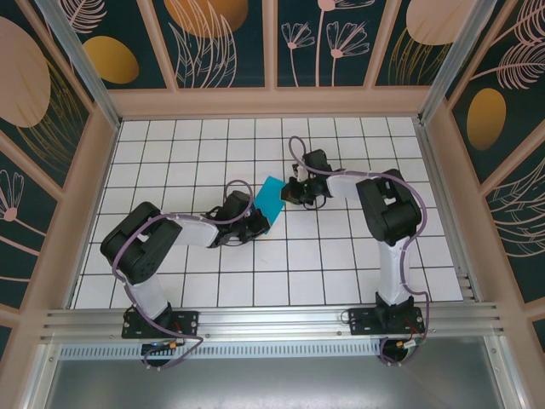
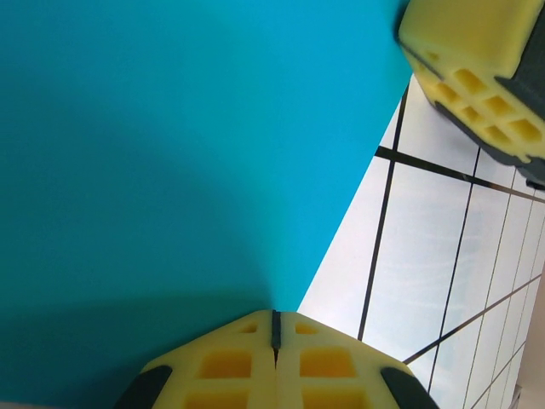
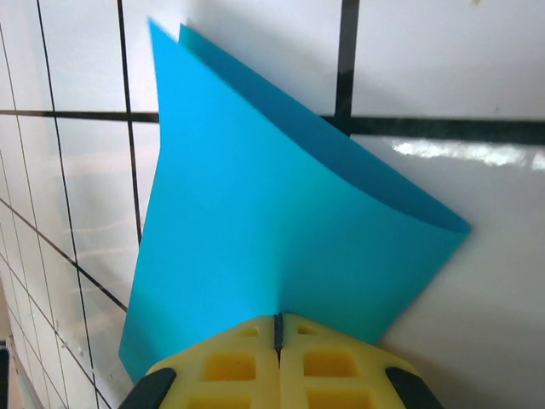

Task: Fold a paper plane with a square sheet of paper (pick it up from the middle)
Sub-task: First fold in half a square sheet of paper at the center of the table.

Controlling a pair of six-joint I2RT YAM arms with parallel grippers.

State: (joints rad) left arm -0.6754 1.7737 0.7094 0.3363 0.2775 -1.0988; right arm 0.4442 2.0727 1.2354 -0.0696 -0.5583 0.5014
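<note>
Bent teal paper (image 1: 271, 203) over white tiled table (image 1: 341, 264), patterned walls (image 1: 221, 43) around

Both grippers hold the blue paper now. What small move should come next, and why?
Probably bring the thin teal-blue square sheet of paper down flat against the white tiled table and press the fold. The left gripper and right gripper are both shut on its edges, and it is bent over in two layers with a rounded fold, not a sharp crease.
</note>
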